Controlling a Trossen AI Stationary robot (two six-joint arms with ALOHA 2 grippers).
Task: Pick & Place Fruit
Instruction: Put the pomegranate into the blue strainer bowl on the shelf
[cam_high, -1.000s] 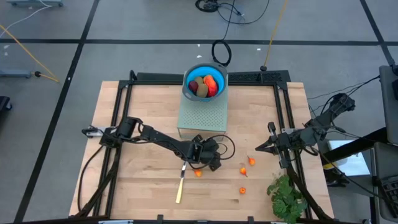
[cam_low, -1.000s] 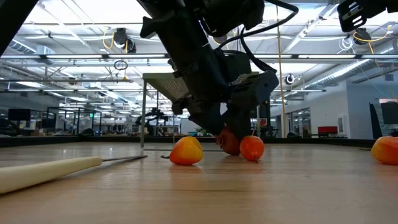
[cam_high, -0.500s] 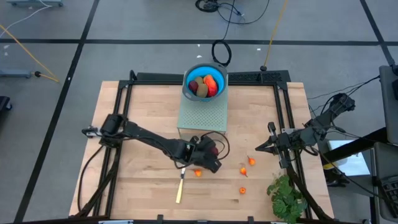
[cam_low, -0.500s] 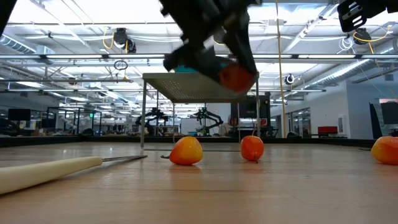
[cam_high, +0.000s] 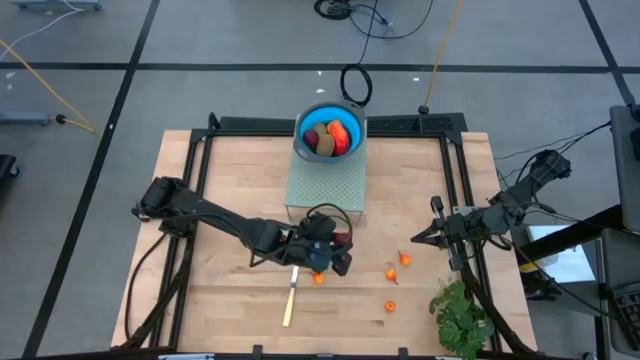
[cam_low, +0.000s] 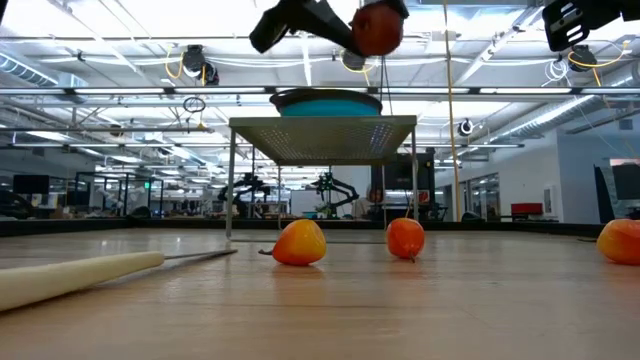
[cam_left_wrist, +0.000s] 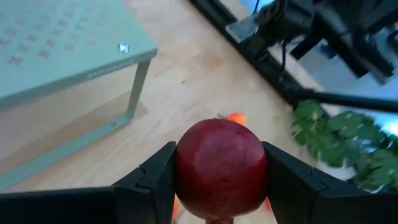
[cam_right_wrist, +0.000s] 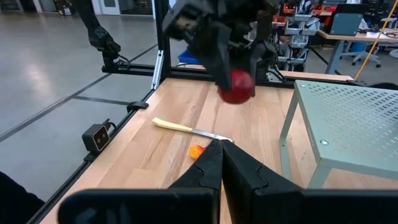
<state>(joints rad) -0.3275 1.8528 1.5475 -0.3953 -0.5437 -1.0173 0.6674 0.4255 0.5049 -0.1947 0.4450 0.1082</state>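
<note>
My left gripper (cam_high: 338, 250) is part open around a dark red ball (cam_left_wrist: 221, 168) and holds it in the air near the table's middle, in front of the pale green perforated stand (cam_high: 325, 185). On that stand sits a blue bowl (cam_high: 303, 140) with a red-orange oblong, an olive-brown oval and a dark red piece inside. Several tiny orange bits (cam_high: 391, 273) lie on the wood. My right gripper (cam_high: 415, 238) waits shut and empty at the table's right side. My left gripper pinches the dark red ball by two opposite sides (cam_left_wrist: 184, 169) between its two fingers (cam_left_wrist: 152, 177). The fingers slant downward, coming from the table's left. In the low view the ball (cam_low: 378, 28) hangs clear of the table, above the level of the stand's top.
A pale-handled knife (cam_high: 290, 300) lies near the front edge below the left gripper, with an orange bit (cam_high: 319, 279) beside its blade. A leafy green bunch (cam_high: 460, 318) lies at the front right corner. Black rails frame the table's sides.
My left gripper has risen from the table beside the orange bits, rolling its wrist as it went and keeping hold of the dark red ball. The ball, which was down at the tabletop, is now lifted clear, higher than the stand's top.
</note>
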